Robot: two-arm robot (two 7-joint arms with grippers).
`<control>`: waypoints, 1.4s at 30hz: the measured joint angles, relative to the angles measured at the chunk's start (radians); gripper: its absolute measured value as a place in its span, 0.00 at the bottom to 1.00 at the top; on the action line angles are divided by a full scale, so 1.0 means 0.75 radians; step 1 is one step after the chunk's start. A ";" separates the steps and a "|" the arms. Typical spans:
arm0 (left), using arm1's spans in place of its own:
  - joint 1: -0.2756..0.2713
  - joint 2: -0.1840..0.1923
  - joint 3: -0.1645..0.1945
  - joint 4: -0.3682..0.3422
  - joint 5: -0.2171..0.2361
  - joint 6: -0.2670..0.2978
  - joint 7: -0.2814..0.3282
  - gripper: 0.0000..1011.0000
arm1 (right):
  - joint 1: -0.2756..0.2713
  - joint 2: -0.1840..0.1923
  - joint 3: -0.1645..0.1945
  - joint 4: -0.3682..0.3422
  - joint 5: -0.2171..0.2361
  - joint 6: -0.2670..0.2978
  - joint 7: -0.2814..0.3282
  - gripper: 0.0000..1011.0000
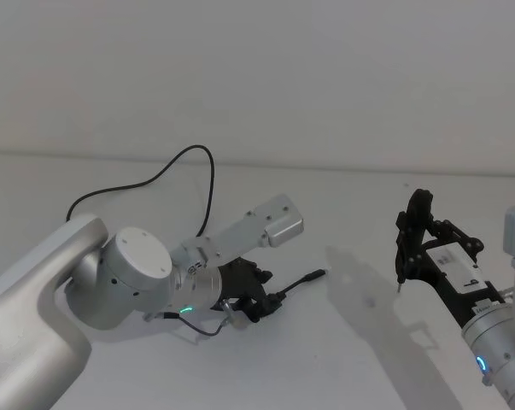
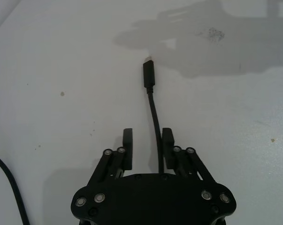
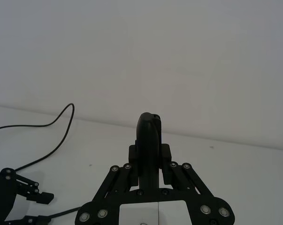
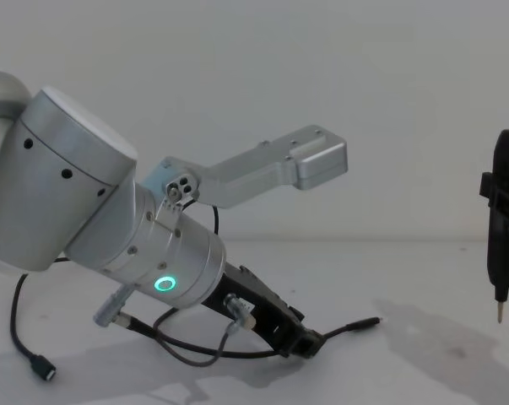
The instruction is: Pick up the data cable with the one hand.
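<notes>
**Left arm.** The arm reaches forward and down, with the wrist tilted steeply toward the table (image 1: pixel 342 359). The left gripper (image 2: pixel 147 136) sits low over the surface near the table's middle. A green ring light (image 4: pixel 163 283) is lit on the wrist cylinder.

**Left gripper.** The fingers (image 2: pixel 127 140) are spread apart. The cable (image 2: pixel 154 108) runs lengthwise through the gap, just beside one finger and well apart from the other. Whether it touches that finger cannot be determined. The jaws are not pressed onto it.

**Cable.** It lies on the table. The cylindrical plug (image 2: pixel 149 75) rests just ahead of the fingertips, pointing away from the gripper. In the head view the cable loops away behind the arm toward the rear of the table. In the chest view its other end, a small flat plug (image 4: pixel 41 369), lies at the near left.

**Right arm.** The arm is raised at the right, clear of the table. The right gripper (image 3: pixel 149 152) is pinched onto a pen tool (image 3: pixel 148 129), whose thin metal tip (image 4: pixel 499 314) points down.

**Obstructions.** In the head view the left arm hides the middle stretch of the cable. In the left wrist view the cable disappears under the gripper body. The chest view cuts off the right gripper at the frame edge.
</notes>
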 joint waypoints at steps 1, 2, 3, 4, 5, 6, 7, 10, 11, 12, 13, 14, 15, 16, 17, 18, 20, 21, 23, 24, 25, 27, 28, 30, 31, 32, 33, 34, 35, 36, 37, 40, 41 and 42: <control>0.000 0.000 0.000 0.000 0.000 0.000 0.000 0.38 | 0.000 0.000 0.000 0.000 0.000 0.000 0.000 0.27; 0.000 0.000 0.000 0.000 0.000 0.001 0.000 0.34 | 0.000 0.000 0.000 0.000 0.000 0.000 0.000 0.27; 0.000 0.000 0.000 0.000 0.000 0.001 0.000 0.32 | 0.000 0.000 0.000 0.000 0.000 0.000 0.000 0.27; 0.000 0.000 0.000 0.001 0.000 0.002 0.000 0.29 | 0.000 0.000 0.000 0.000 0.000 0.000 0.000 0.27; -0.001 0.000 0.000 0.001 0.001 0.002 0.000 0.29 | 0.000 0.000 0.000 0.000 0.000 0.000 0.000 0.27; -0.001 -0.001 0.000 0.001 0.001 0.002 0.000 0.23 | 0.000 0.000 0.000 0.000 0.000 0.000 0.000 0.27; -0.001 -0.001 0.000 0.001 0.001 0.002 0.000 0.20 | 0.000 0.000 0.000 0.000 0.000 0.000 0.000 0.27; -0.001 -0.001 -0.001 0.002 0.001 0.003 0.000 0.08 | 0.000 0.000 0.000 0.000 0.000 0.000 0.000 0.27; -0.001 -0.001 0.000 0.002 0.001 0.003 0.000 0.06 | 0.000 0.000 0.000 0.000 0.000 0.000 0.000 0.27; -0.001 -0.001 -0.001 0.002 0.001 0.003 0.000 0.05 | 0.000 0.000 0.000 0.000 0.000 0.000 0.000 0.27; -0.001 -0.001 -0.001 0.002 0.001 0.003 0.000 0.04 | 0.000 0.000 0.000 0.000 0.000 0.000 0.000 0.27; -0.001 -0.001 0.000 0.002 0.001 0.003 0.000 0.04 | 0.000 0.000 0.000 0.000 0.000 0.000 0.000 0.27; -0.001 -0.002 0.000 0.002 0.001 0.004 0.000 0.04 | 0.000 0.000 0.000 0.000 0.000 0.000 0.000 0.27; -0.001 -0.002 -0.001 0.002 0.001 0.004 0.000 0.04 | 0.000 0.000 0.000 0.000 0.000 0.000 0.000 0.27; -0.001 -0.002 -0.001 0.002 0.001 0.004 0.000 0.04 | 0.000 0.000 0.000 0.000 0.000 0.000 0.000 0.27; -0.001 -0.002 0.000 0.002 0.001 0.004 0.000 0.04 | 0.000 0.000 0.000 0.000 0.000 0.000 0.000 0.27; -0.001 -0.002 0.000 0.002 0.001 0.004 0.000 0.04 | 0.000 0.000 0.000 0.000 0.000 0.000 0.000 0.27; 0.000 -0.002 -0.001 0.002 0.001 0.004 0.000 0.04 | 0.000 0.000 0.000 0.000 0.000 0.000 0.000 0.27; 0.000 -0.002 -0.001 0.002 0.001 0.004 0.000 0.04 | 0.000 0.000 0.000 0.000 0.000 0.000 0.000 0.27; 0.001 -0.002 -0.002 0.001 0.001 0.004 0.000 0.04 | 0.000 0.000 0.000 0.000 0.000 0.000 0.000 0.27; 0.004 -0.002 -0.005 -0.002 0.001 0.004 0.000 0.04 | 0.000 0.000 0.000 0.000 0.000 0.000 0.000 0.27; 0.007 -0.001 -0.008 -0.007 0.000 0.000 0.000 0.04 | 0.000 0.000 0.000 -0.001 0.000 0.000 0.000 0.27; 0.013 -0.001 -0.014 -0.015 -0.001 -0.006 0.001 0.04 | 0.000 -0.001 0.000 -0.001 0.000 0.000 0.000 0.27; 0.022 0.001 -0.024 -0.029 -0.008 -0.020 0.003 0.04 | 0.000 -0.001 0.002 -0.004 -0.002 -0.003 0.001 0.27; 0.022 0.001 -0.024 -0.029 -0.008 -0.020 0.003 0.04 | 0.000 -0.002 0.002 -0.006 -0.002 -0.005 0.001 0.27; 0.031 0.003 -0.033 -0.043 -0.014 -0.030 0.004 0.04 | -0.001 -0.002 0.003 -0.007 -0.002 -0.007 0.001 0.27; 0.033 0.004 -0.035 -0.046 -0.017 -0.035 0.004 0.04 | -0.001 -0.003 0.004 -0.012 -0.003 -0.013 0.003 0.27; 0.039 0.006 -0.041 -0.055 -0.021 -0.040 0.004 0.04 | -0.002 -0.004 0.005 -0.015 -0.003 -0.016 0.005 0.27; 0.047 0.010 -0.051 -0.069 -0.031 -0.054 0.005 0.04 | -0.002 -0.005 0.007 -0.021 -0.003 -0.024 0.008 0.27; 0.051 0.011 -0.056 -0.076 -0.035 -0.060 0.005 0.04 | -0.003 -0.005 0.008 -0.024 -0.003 -0.026 0.008 0.27; 0.061 0.016 -0.069 -0.096 -0.047 -0.076 0.005 0.04 | -0.003 -0.006 0.009 -0.028 -0.003 -0.031 0.010 0.27; 0.079 0.028 -0.089 -0.131 -0.067 -0.100 0.002 0.04 | -0.006 -0.008 0.015 -0.047 -0.003 -0.048 0.016 0.27; 0.084 0.032 -0.096 -0.142 -0.075 -0.110 -0.001 0.04 | -0.007 -0.009 0.017 -0.054 -0.003 -0.052 0.018 0.27; 0.088 0.035 -0.101 -0.151 -0.080 -0.116 -0.003 0.04 | -0.007 -0.009 0.018 -0.058 -0.003 -0.055 0.019 0.27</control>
